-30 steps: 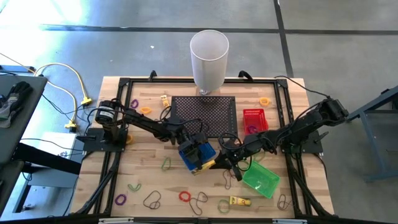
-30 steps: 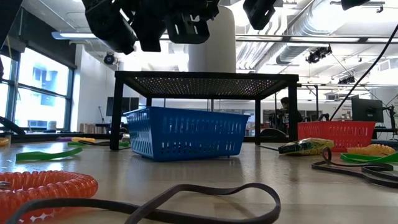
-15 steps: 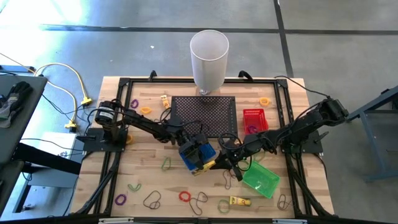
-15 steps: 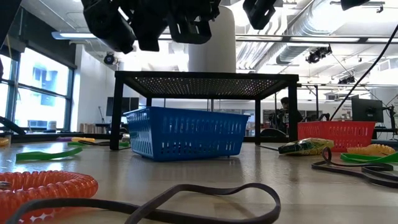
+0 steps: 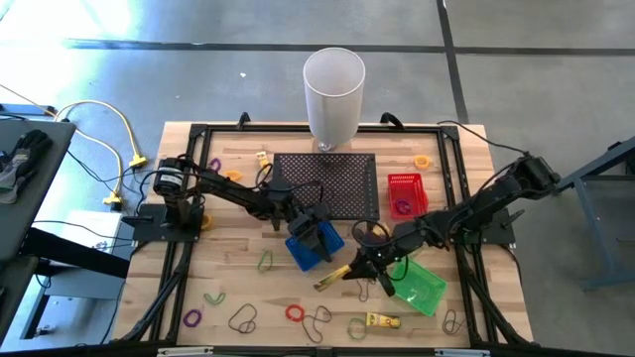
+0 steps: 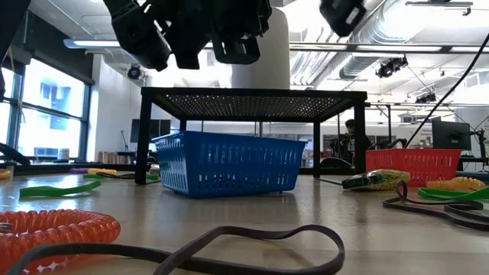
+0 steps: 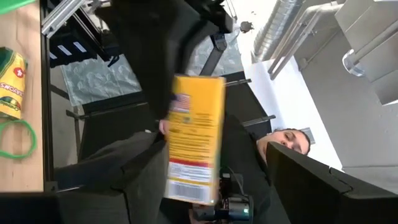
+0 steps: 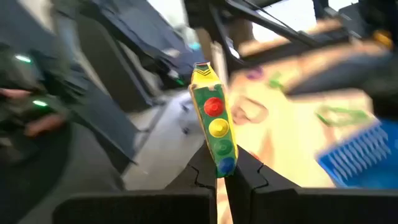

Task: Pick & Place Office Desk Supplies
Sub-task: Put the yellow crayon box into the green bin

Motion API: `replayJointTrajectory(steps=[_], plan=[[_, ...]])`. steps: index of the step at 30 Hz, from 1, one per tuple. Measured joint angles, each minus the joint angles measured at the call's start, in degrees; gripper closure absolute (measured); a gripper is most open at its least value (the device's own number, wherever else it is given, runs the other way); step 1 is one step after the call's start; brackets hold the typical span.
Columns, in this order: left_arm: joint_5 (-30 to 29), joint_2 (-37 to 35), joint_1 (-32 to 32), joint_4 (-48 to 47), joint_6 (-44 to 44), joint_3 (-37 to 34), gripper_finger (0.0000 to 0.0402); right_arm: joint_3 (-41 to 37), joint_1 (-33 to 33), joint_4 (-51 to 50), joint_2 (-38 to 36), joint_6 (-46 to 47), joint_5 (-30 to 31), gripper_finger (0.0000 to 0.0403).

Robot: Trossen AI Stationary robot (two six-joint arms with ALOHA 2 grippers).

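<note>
Seen from above: yellow box (image 5: 335, 277) lay slanted above the table (image 5: 238, 288), between blue basket (image 5: 310, 248) and green basket (image 5: 419, 285). Long side ran from right gripper (image 5: 355, 270) out toward the table's front-left. Pinched at one end by right gripper (image 8: 225, 163). Left gripper (image 5: 316, 230) stood wide over blue basket, holding nothing.

Left end effector (image 5: 316, 236) — fingers spread wide, arm stretched toward bench centre. Right end effector (image 5: 359, 268) — fingers (image 8: 245, 171) pinched together, arm reaching in low from its side.
</note>
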Motion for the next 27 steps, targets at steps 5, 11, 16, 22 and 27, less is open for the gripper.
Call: replayJointTrajectory(steps=[5, 11, 16, 22, 27], plan=[[0.0, 0.0, -0.07, 0.0, 0.24, 0.0, 0.0139, 0.08, 4.77, -12.34, -6.7, 4.3, 9.98, 0.0399], [0.0, 0.0, -0.91, 0.29, 0.24, 0.0, 0.0139, 0.07, 14.29, -22.76, -15.15, 8.88, 23.16, 0.0399], [0.17, 0.0, -2.48, 0.46, 0.26, 0.0, 0.0139, 0.06, 23.3, -24.64, -19.99, 11.26, 32.11, 0.0399], [2.11, 0.0, -4.68, 0.44, 1.75, 0.0, 0.0139, 0.04, 33.18, -26.32, -21.69, 15.42, 45.15, 0.0399], [2.63, 0.0, -5.87, 0.44, 3.72, 0.0, 0.0139, -0.02, 40.26, -33.34, -21.69, 29.93, 47.84, 0.0399]])
